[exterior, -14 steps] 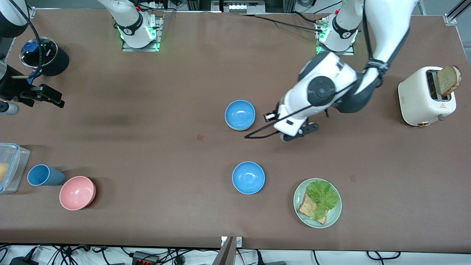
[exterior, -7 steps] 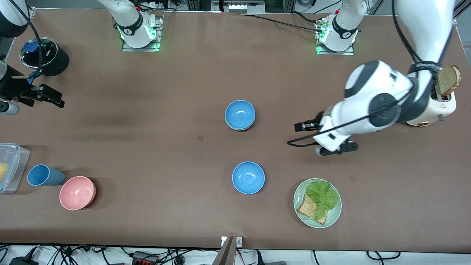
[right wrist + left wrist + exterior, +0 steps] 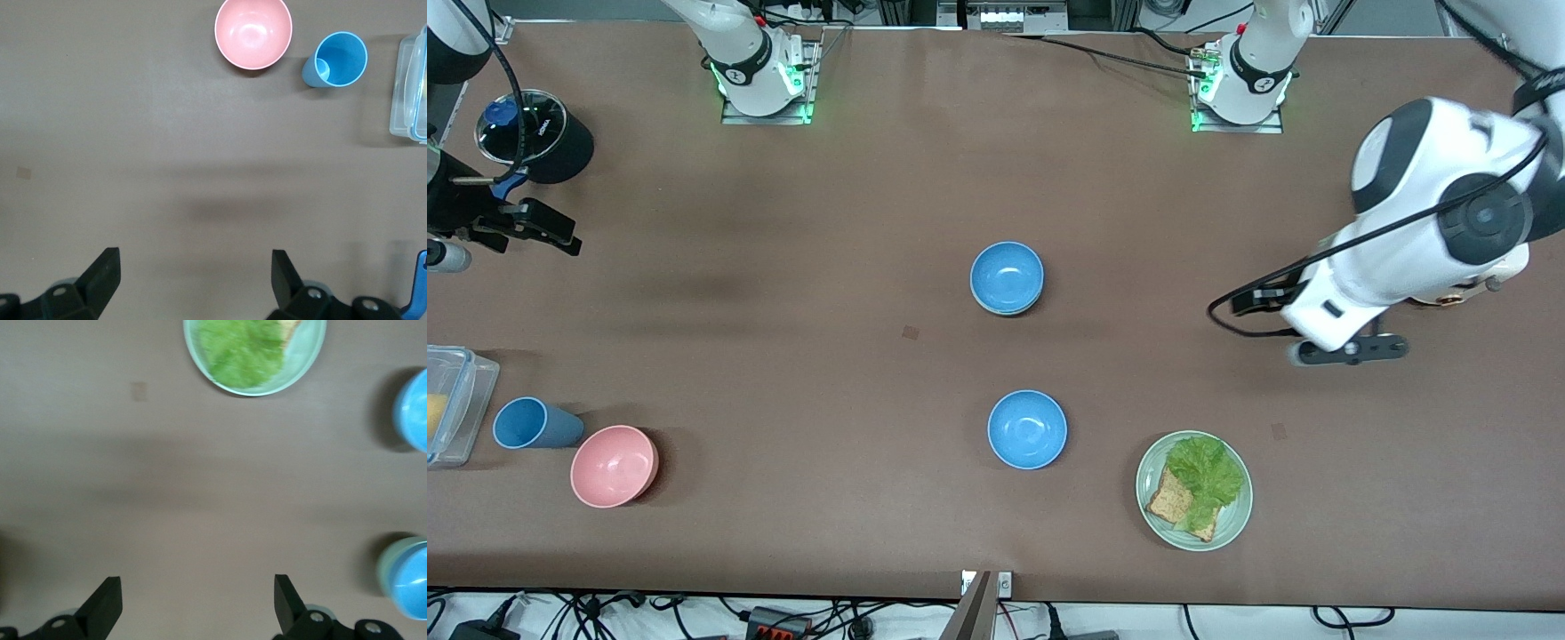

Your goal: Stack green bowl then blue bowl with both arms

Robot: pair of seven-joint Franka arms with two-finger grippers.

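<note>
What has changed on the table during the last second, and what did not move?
The left gripper, open and empty, has drawn away from the stacked blue bowl on the green bowl, toward the left arm's end of the table. The right gripper waits, open. Both bowls and the other blue bowl stayed put.

Table (image 3: 783, 373) plain brown. Two sky-blue bowls: blue bowl (image 3: 1007, 276) mid-frame sits in the pale mint green bowl (image 3: 1005, 309), second blue bowl (image 3: 1027, 429) below. Pink bowl (image 3: 614, 466), blue cup (image 3: 534, 423) lower left.
</note>
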